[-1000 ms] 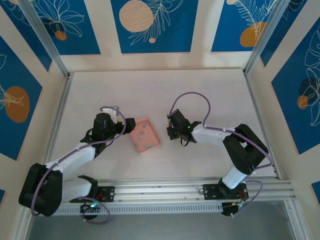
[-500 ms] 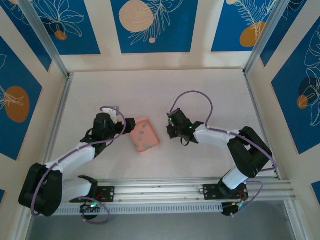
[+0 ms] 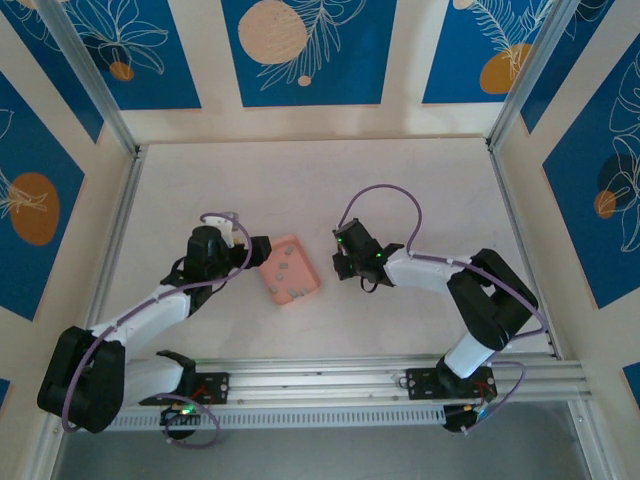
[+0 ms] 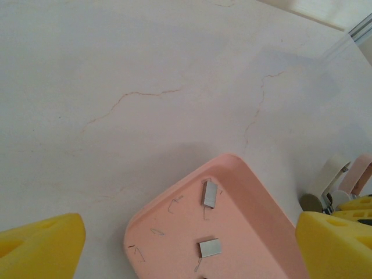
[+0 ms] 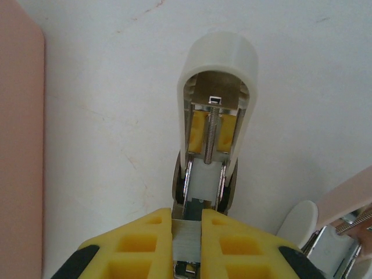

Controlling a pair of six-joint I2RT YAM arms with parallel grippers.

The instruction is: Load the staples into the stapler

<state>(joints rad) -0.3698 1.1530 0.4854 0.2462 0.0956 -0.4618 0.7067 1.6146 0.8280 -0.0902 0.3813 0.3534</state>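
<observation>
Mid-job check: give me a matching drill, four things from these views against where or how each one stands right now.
Things:
1. left pincer
2. right pincer
3. staples
4. stapler

States:
A. white top cover swung open
B. open, by the pink tray
C. lying in the pink tray
D. closed, right at the stapler

Pairs: 1-B, 2-D, 3-C, 4-A

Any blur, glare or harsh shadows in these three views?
Top external: even light, faint shadows, no glare. Left wrist: short grey metal staples and shallow salmon-pink tray sharp; left gripper's yellow fingertips softer. Right wrist: open white-topped stapler and grey ribbed strip in the right gripper crisp.
</observation>
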